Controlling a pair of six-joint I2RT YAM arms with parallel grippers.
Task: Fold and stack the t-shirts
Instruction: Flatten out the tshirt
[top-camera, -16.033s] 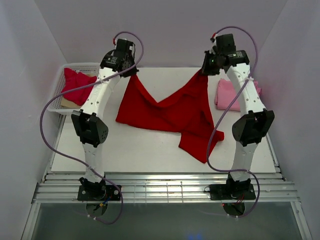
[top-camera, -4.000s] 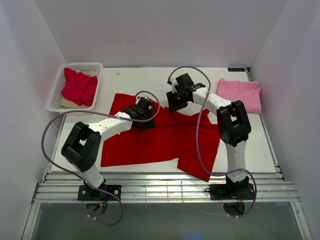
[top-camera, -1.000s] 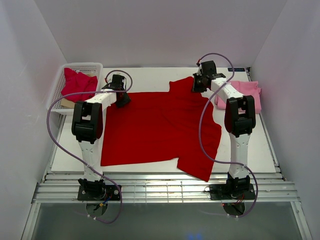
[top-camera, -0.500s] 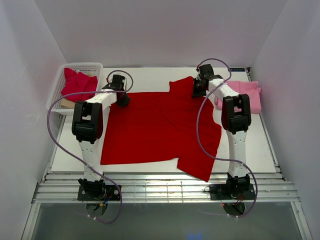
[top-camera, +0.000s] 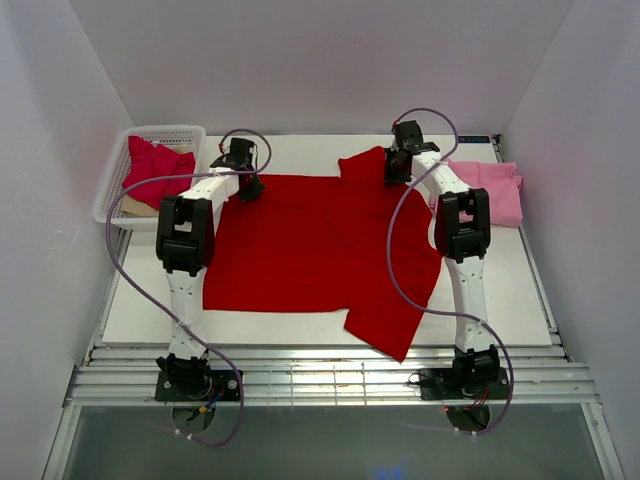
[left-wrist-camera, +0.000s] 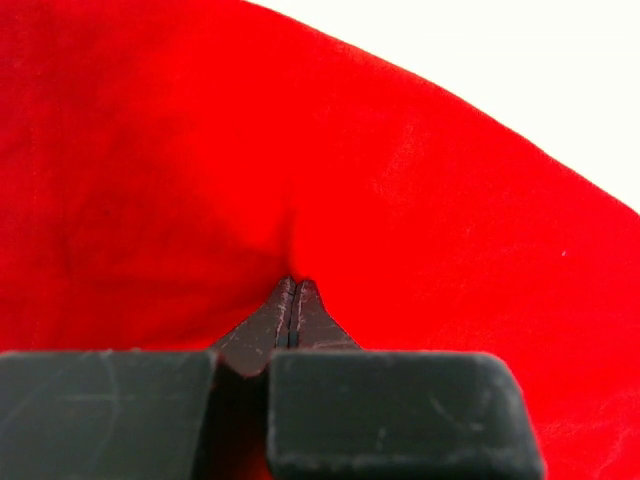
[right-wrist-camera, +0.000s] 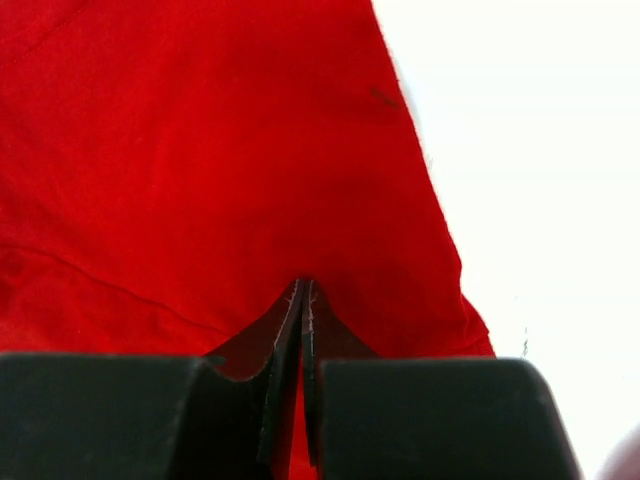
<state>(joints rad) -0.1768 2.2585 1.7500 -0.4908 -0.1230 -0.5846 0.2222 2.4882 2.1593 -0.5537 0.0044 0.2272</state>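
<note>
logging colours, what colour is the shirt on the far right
That shirt is light pink; the top external view shows it best.

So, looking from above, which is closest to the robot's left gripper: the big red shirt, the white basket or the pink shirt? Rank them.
1. The big red shirt: the left gripper pinches its far left corner.
2. The white basket: just off to the gripper's left.
3. The pink shirt: far across, on the right side.

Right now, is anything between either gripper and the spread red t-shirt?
Nothing visible. The left gripper and right gripper are each pinched shut on the red t-shirt at its far edge.
</note>
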